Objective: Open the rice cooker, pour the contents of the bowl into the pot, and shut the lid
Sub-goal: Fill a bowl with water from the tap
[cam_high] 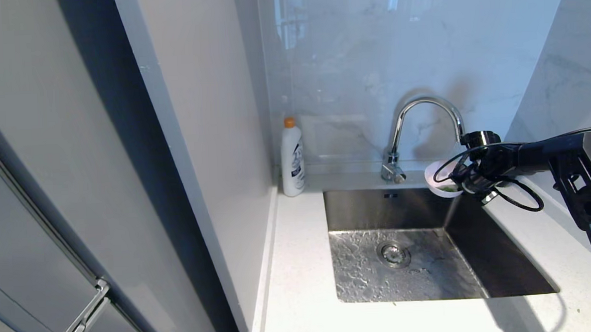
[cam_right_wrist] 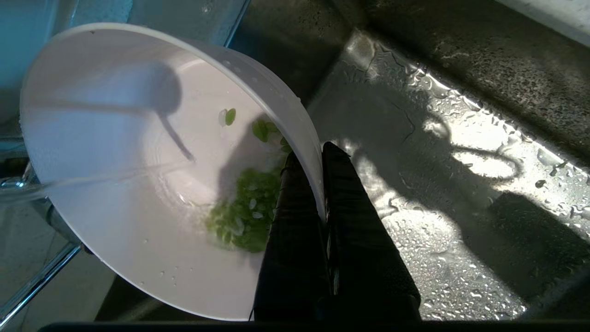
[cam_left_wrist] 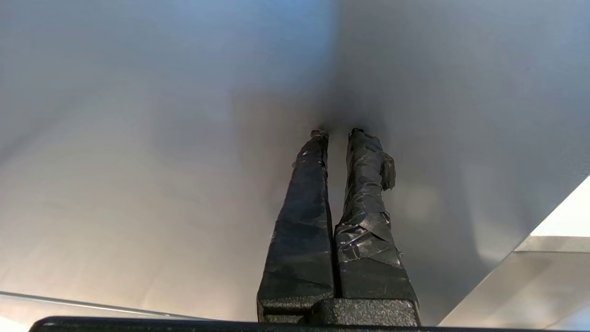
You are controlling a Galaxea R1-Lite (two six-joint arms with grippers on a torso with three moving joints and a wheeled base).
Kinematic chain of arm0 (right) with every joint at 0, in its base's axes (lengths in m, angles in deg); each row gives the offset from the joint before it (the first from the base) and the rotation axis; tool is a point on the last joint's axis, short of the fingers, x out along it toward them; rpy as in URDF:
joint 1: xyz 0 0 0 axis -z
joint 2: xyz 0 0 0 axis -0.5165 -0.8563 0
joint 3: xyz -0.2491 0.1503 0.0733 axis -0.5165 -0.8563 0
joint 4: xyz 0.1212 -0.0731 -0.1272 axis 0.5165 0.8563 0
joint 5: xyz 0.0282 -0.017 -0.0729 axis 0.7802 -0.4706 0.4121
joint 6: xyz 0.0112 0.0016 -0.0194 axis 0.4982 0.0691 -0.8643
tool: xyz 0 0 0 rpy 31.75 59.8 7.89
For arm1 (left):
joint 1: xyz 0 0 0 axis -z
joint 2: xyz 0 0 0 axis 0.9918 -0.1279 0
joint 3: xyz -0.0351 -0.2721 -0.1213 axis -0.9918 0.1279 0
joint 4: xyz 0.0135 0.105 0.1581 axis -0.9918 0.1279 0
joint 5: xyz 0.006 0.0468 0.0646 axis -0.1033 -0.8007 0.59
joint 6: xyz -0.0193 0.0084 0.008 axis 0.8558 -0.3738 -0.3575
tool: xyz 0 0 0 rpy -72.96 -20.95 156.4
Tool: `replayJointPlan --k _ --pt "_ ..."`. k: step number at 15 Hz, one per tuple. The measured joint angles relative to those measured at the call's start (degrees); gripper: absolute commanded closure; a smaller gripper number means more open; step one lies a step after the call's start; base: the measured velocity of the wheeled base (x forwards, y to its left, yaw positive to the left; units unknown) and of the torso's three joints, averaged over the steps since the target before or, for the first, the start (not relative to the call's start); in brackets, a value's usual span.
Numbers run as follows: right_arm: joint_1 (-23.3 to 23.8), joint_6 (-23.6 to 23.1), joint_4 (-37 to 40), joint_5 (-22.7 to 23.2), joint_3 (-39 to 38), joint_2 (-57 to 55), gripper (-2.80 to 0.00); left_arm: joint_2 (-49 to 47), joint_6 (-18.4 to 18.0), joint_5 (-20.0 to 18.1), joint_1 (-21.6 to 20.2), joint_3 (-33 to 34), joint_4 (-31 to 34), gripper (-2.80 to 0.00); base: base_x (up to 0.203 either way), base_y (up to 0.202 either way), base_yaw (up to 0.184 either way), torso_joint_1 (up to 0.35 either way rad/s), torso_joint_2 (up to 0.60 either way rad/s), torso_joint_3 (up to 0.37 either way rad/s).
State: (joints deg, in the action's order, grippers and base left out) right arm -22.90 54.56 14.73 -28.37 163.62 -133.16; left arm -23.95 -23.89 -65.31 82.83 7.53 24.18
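The right hand [cam_right_wrist: 318, 159] pinches the rim of the white bowl [cam_right_wrist: 138, 184], held tilted over the steel sink [cam_high: 429, 260] under the tap [cam_high: 426, 125]. Green grains [cam_right_wrist: 242, 216] lie inside the bowl. The left hand [cam_left_wrist: 339, 136], fingers pressed together, faces a grey panel.

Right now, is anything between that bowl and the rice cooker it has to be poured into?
Cannot tell: no cooker shows in any view. The right gripper grips the bowl by its rim, above the sink under the tap.

Three views, one shared sink corner

The sink [cam_high: 429, 260] is seen from above by the head view; its wet floor [cam_right_wrist: 461, 184] is shared closely by the right wrist view; a blank panel [cam_left_wrist: 138, 138] is faced by the left.
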Motion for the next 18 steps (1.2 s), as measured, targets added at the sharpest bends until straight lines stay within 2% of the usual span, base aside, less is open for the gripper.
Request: replayJointPlan --k 18 --pt "-0.24 0.96 1.69 0.74 -0.48 1.07 0.0 0.0 -0.09 0.03 0.0 0.0 0.01 0.0 0.0 0.0 0.0 0.0 0.0 0.0"
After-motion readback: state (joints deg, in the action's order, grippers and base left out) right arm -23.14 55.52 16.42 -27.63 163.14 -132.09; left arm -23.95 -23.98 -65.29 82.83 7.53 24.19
